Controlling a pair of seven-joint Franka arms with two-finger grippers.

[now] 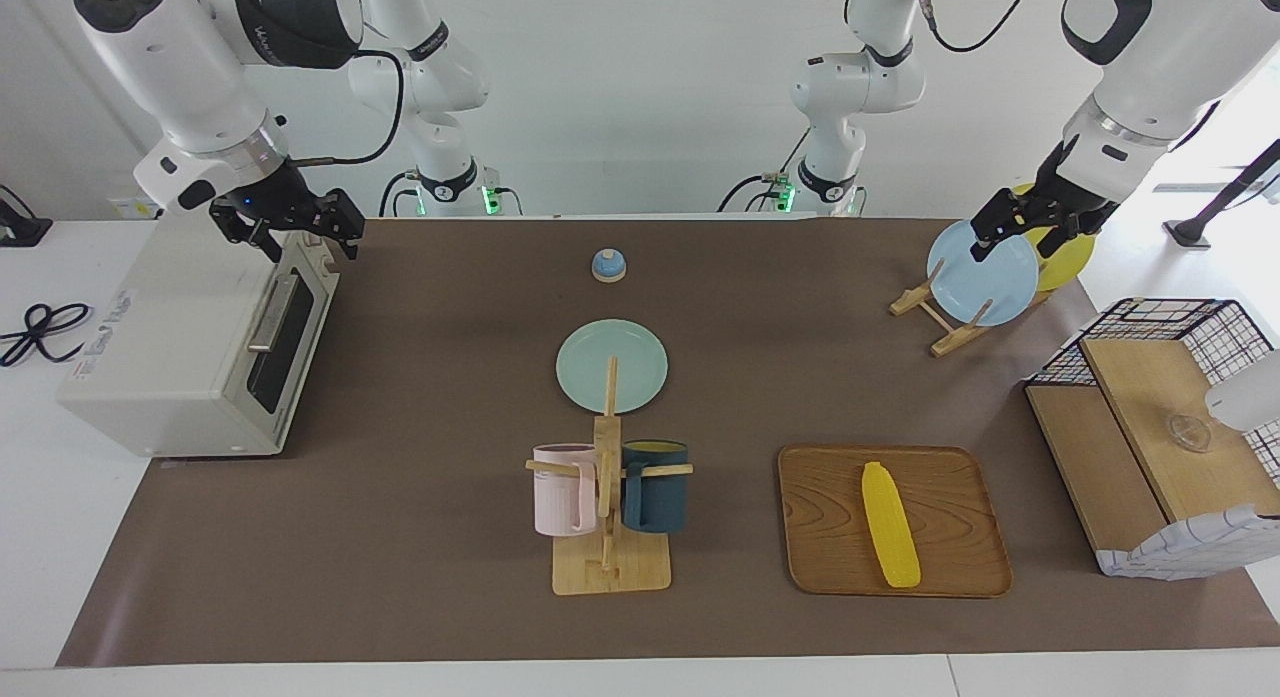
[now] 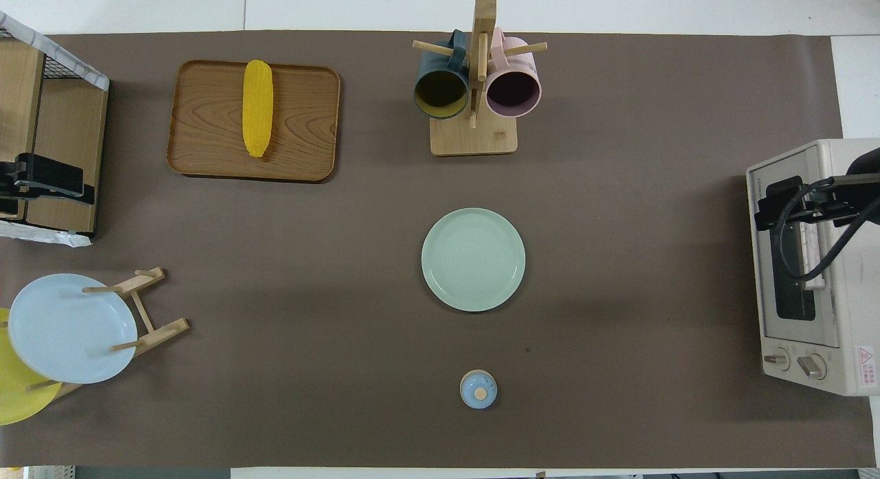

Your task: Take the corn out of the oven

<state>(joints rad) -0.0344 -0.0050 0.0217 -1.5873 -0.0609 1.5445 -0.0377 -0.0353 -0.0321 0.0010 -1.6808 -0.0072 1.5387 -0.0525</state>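
The yellow corn (image 1: 890, 525) (image 2: 258, 108) lies on a wooden tray (image 1: 830, 517) (image 2: 302, 121) toward the left arm's end of the table, away from the robots. The off-white oven (image 1: 170, 347) (image 2: 845, 293) stands at the right arm's end with its dark glass door shut. My right gripper (image 1: 295, 242) (image 2: 780, 204) hangs open just over the oven's top front edge, holding nothing. High in the air by the plate rack and the wire basket, my left gripper (image 1: 1020, 245) (image 2: 48, 180) is open and empty.
A mug tree (image 1: 608, 497) with a pink and a dark blue mug stands mid-table, a green plate (image 1: 612, 365) closer to the robots, then a small blue bell (image 1: 608, 265). A rack holds a blue plate (image 1: 985, 277) and a yellow one. The wire basket (image 1: 1160, 317) holds wooden shelves.
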